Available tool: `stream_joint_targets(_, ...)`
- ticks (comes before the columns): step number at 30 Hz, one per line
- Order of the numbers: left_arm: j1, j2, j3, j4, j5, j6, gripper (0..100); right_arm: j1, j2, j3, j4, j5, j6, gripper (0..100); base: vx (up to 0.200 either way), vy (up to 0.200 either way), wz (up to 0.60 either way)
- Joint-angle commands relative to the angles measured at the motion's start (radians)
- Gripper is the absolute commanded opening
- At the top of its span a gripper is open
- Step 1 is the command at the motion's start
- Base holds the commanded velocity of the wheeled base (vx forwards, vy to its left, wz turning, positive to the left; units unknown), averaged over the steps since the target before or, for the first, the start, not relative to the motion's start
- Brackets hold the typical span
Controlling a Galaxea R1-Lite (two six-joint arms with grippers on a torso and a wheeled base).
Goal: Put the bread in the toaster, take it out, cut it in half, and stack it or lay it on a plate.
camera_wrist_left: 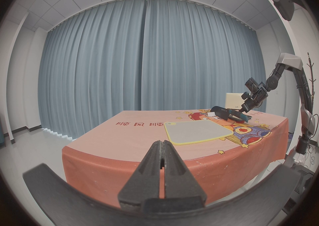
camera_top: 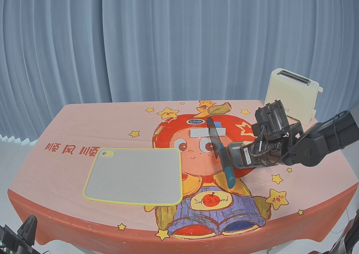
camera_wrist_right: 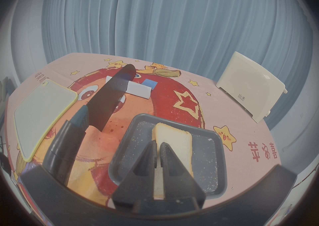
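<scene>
A slice of bread [camera_wrist_right: 174,145] lies in a dark grey tray [camera_wrist_right: 212,157] on the right side of the table. My right gripper [camera_wrist_right: 159,157] is closed on the slice. The cream toaster [camera_top: 293,96] [camera_wrist_right: 251,85] stands at the back right corner with its slot empty. A knife [camera_top: 220,150] [camera_wrist_right: 106,102] with a dark blade and a teal handle lies between the tray and the cutting board [camera_top: 134,176] [camera_wrist_right: 40,113]. My left gripper [camera_wrist_left: 162,160] is shut and empty, low off the table's front left corner.
A white card and a blue card [camera_top: 207,131] lie flat by the knife's blade. The table's front edge [camera_top: 112,225] curves round. Open tablecloth lies to the left of the cutting board and behind it.
</scene>
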Motion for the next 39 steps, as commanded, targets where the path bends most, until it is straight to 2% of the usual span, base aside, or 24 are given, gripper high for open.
stream_joint_targets(1, 0.000, 0.001, 0.018, 0.000, 0.001, 0.000, 0, -0.004, 0.019, -0.003, -0.003, -0.001, 0.000, 0, 0.000, 0.000, 0.00)
stream_joint_targets(10, 0.000, 0.001, 0.018, -0.001, 0.001, 0.000, 0, 0.002, 0.024, -0.019, -0.005, -0.004, 0.001, 0, 0.000, 0.000, 0.00)
stream_joint_targets(11, 0.000, 0.001, 0.018, -0.001, 0.001, 0.000, 0, 0.003, 0.024, -0.019, -0.005, -0.004, 0.001, 100, 0.000, 0.000, 0.00)
stream_joint_targets(33, 0.000, 0.001, 0.018, -0.001, 0.001, 0.000, 0, 0.011, 0.012, -0.016, -0.005, -0.008, 0.004, 100, 0.000, 0.000, 0.00)
stream_joint_targets(39, 0.000, 0.001, 0.018, -0.001, 0.001, 0.000, 0, 0.010, 0.001, -0.016, -0.005, -0.020, 0.004, 100, 0.000, 0.000, 0.00)
